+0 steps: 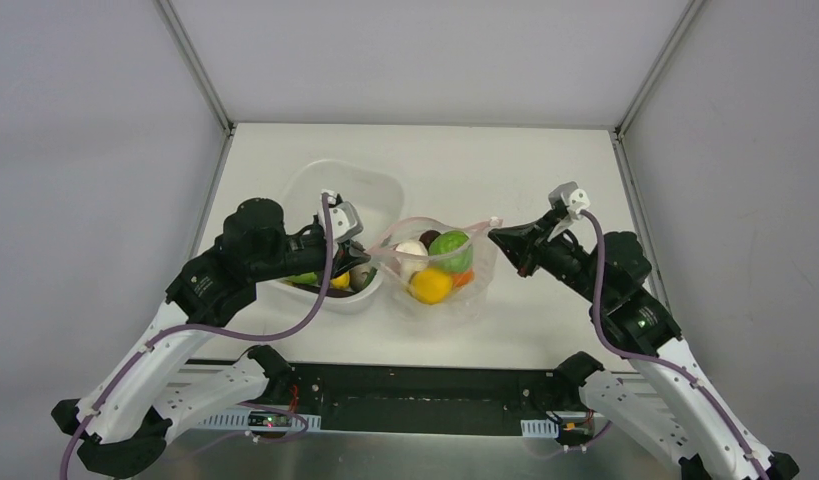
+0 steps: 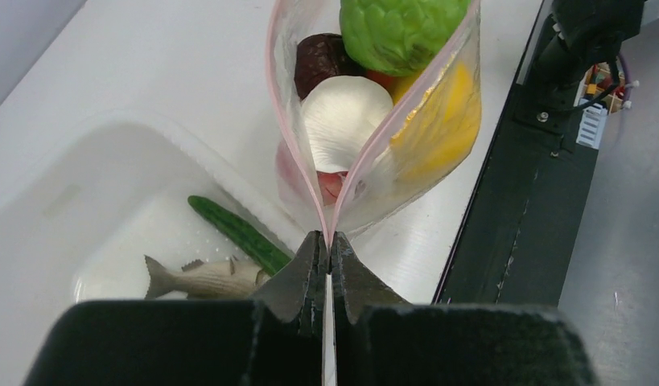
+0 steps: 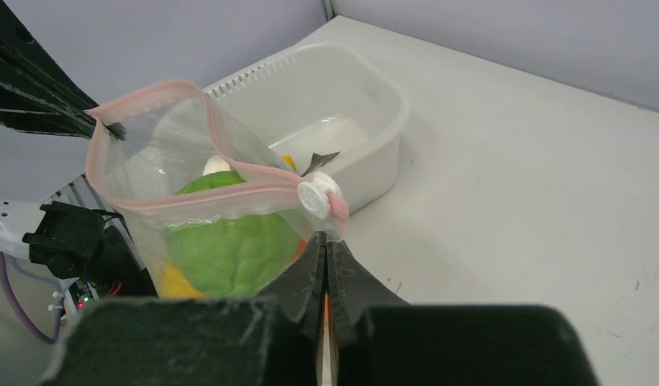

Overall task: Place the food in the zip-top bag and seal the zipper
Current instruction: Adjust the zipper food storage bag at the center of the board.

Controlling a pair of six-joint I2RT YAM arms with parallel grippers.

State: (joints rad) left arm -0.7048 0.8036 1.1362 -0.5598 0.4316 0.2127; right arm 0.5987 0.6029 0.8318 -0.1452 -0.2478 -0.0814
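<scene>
meanwhile left gripper [image 2: 327, 245] and right gripper [image 3: 326, 245] each pinched opposite end of crinkly transparent zip-top bag [image 3: 153, 161]; colourful plastic toy food [image 2: 398, 32] inside.

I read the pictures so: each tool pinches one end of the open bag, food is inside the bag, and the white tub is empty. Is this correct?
Not fully. The white tub is not empty: the left wrist view shows a green cucumber and a toy fish lying in it. The rest is correct.
</scene>
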